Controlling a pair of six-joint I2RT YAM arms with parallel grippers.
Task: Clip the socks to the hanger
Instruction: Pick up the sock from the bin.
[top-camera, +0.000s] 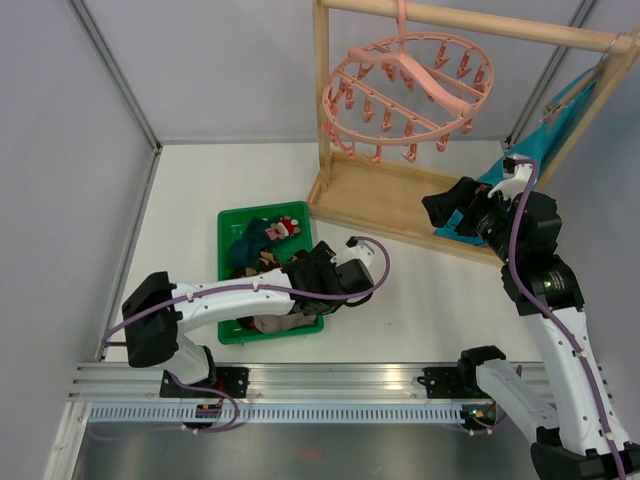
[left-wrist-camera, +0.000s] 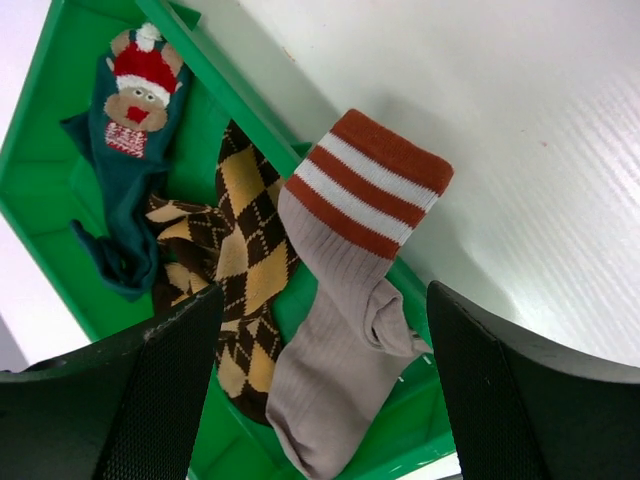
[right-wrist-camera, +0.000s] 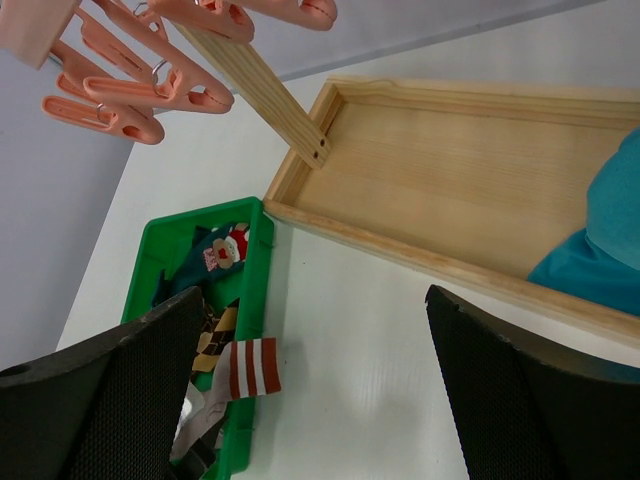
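Note:
Three socks lie in a green bin (top-camera: 232, 225). The grey-brown sock (left-wrist-camera: 335, 360) hangs its red-and-white cuff over the bin's rim; it also shows in the right wrist view (right-wrist-camera: 250, 368). Beside it are the brown argyle sock (left-wrist-camera: 245, 250) and the dark teal sock (left-wrist-camera: 125, 150) with a red-white motif. My left gripper (top-camera: 298, 285) hovers open over the bin, its jaws (left-wrist-camera: 320, 300) standing either side of the grey-brown sock without touching it. The pink round hanger (top-camera: 405, 95) hangs from the wooden rail, and its clips (right-wrist-camera: 130, 100) show at top left in the right wrist view. My right gripper (top-camera: 447, 208) is open and empty, below and right of the hanger.
The wooden frame's base tray (top-camera: 400, 205) stands behind the bin, with an upright post (top-camera: 321, 90) at its left. A bright teal cloth (top-camera: 560, 120) hangs at the frame's right side and reaches into the tray (right-wrist-camera: 600, 240). Grey walls close in the table.

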